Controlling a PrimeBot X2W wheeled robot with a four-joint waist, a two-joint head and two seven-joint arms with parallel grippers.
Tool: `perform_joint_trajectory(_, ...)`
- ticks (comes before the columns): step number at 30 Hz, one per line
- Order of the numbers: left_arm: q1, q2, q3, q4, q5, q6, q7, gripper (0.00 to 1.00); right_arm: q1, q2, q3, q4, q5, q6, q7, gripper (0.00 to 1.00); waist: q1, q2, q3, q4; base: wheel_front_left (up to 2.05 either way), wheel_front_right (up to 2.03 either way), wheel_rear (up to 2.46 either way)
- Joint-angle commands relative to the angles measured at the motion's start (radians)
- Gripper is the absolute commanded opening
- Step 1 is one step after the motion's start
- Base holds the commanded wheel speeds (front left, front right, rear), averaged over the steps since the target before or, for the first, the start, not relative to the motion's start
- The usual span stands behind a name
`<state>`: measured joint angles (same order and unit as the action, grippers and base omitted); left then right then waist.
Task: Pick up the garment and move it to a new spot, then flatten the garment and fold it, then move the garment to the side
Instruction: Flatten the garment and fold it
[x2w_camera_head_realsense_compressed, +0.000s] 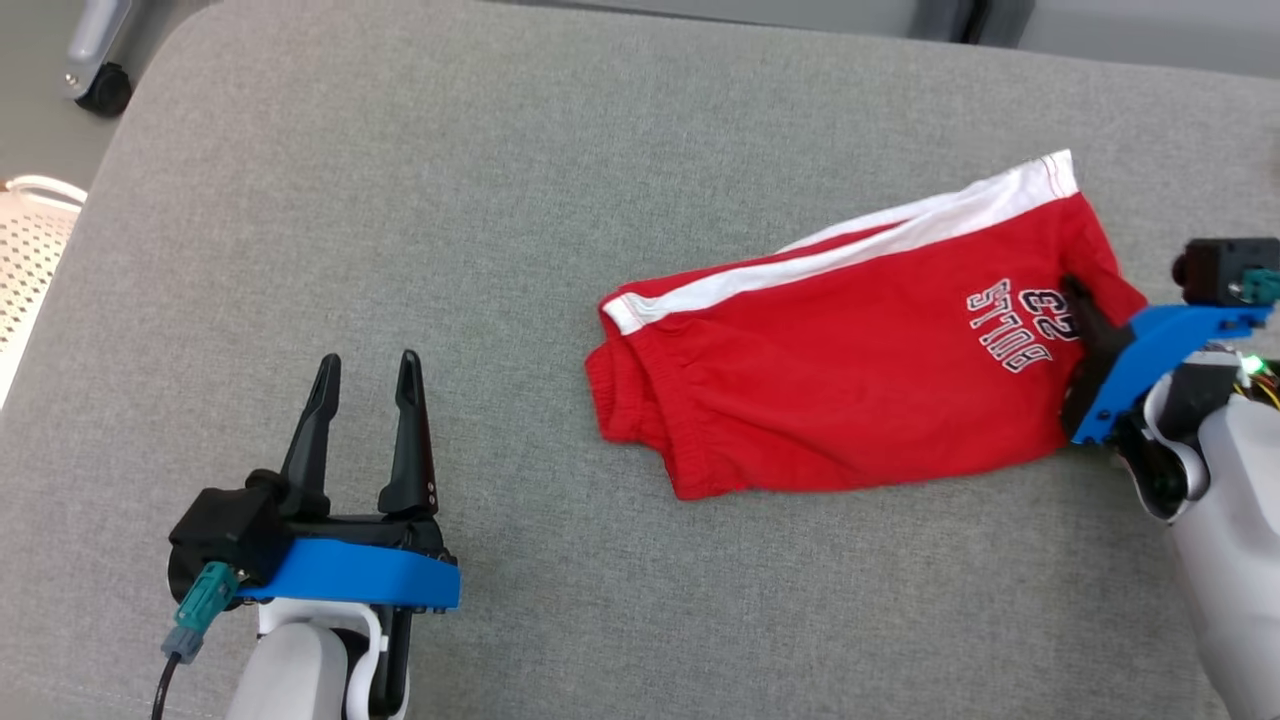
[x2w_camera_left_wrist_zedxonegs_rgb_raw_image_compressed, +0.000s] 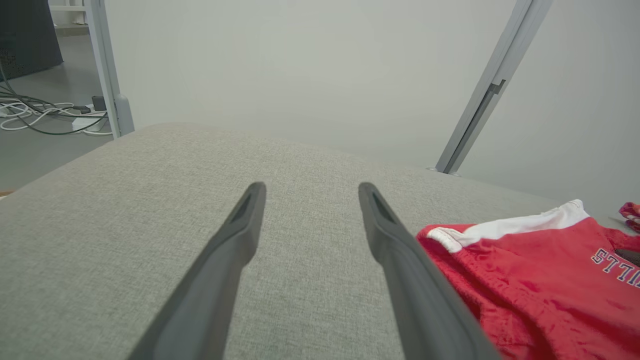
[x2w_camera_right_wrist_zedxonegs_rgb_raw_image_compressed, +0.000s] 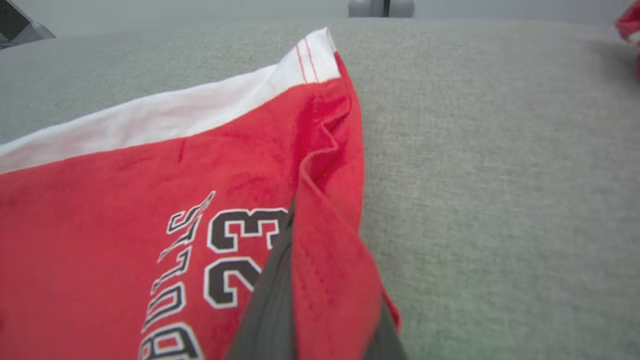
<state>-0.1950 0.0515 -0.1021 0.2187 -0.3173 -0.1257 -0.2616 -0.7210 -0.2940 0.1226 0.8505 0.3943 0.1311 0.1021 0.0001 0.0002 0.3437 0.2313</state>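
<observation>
The garment (x2w_camera_head_realsense_compressed: 850, 370) is a pair of red shorts with a white side stripe and "BULLS 23" lettering, lying folded over on the grey cushion at centre right. My right gripper (x2w_camera_head_realsense_compressed: 1085, 300) is shut on the garment's right hem; in the right wrist view the red hem (x2w_camera_right_wrist_zedxonegs_rgb_raw_image_compressed: 325, 265) is pinched between the two dark fingers (x2w_camera_right_wrist_zedxonegs_rgb_raw_image_compressed: 265, 310). My left gripper (x2w_camera_head_realsense_compressed: 365, 365) rests at the lower left, well clear of the garment, open with nothing between its fingers (x2w_camera_left_wrist_zedxonegs_rgb_raw_image_compressed: 235, 240). The garment (x2w_camera_left_wrist_zedxonegs_rgb_raw_image_compressed: 540, 280) also lies to the right in the left wrist view.
The grey fabric cushion (x2w_camera_head_realsense_compressed: 450, 200) has wide free room on its left half. A caster wheel (x2w_camera_head_realsense_compressed: 100, 85) and a white perforated object (x2w_camera_head_realsense_compressed: 30, 250) stand beyond its left edge. Cables (x2w_camera_left_wrist_zedxonegs_rgb_raw_image_compressed: 45, 115) lie on the floor, and a slanted metal post (x2w_camera_left_wrist_zedxonegs_rgb_raw_image_compressed: 490, 85) rises behind.
</observation>
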Motion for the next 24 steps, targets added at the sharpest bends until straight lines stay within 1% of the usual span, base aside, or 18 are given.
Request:
perform_joint_trajectory(1,0.0,-0.001,0.001,0.002,0.006,-0.007,-0.004,1.0,0.024,-0.011,-0.026,-0.008,-0.003,0.0,-0.033,0.0,-0.0001,-0.0002,-0.016,-0.007,0.0,0.0,0.0)
perform_joint_trajectory(6,0.026,-0.001,0.004,0.004,0.013,-0.008,-0.004,1.0,0.096,0.004,-0.138,-0.045,-0.032,0.0,-0.118,0.0,-0.0001,-0.0002,-0.059,-0.024,0.0,0.0,0.0)
perform_joint_trajectory(10,0.05,0.005,0.01,0.003,0.018,-0.008,-0.004,1.0,0.173,0.023,-0.227,-0.115,-0.094,0.0,-0.147,0.0,-0.0001,-0.0002,-0.093,-0.044,0.0,0.0,0.0)
perform_joint_trajectory(14,0.074,0.012,0.011,0.002,0.018,-0.008,-0.004,1.0,0.248,0.052,-0.313,-0.213,-0.177,0.0,-0.13,0.0,-0.0001,-0.0002,-0.121,-0.061,0.0,0.0,0.0)
perform_joint_trajectory(18,0.091,0.016,0.004,0.001,0.018,-0.008,-0.004,1.0,0.317,0.097,-0.379,-0.351,-0.268,0.0,-0.086,0.0,-0.0001,-0.0002,-0.143,-0.07,0.0,0.0,0.0)
perform_joint_trajectory(21,0.099,0.019,-0.002,0.003,0.016,-0.008,-0.004,1.0,0.361,0.131,-0.387,-0.469,-0.324,0.0,-0.041,0.0,-0.0001,-0.0002,-0.155,-0.071,0.0,0.0,0.0)
perform_joint_trajectory(24,0.102,0.022,-0.01,0.006,0.014,-0.008,-0.004,1.0,0.396,0.164,-0.35,-0.581,-0.362,0.0,0.007,0.0,-0.0001,-0.0002,-0.164,-0.07,0.0,0.0,0.0)
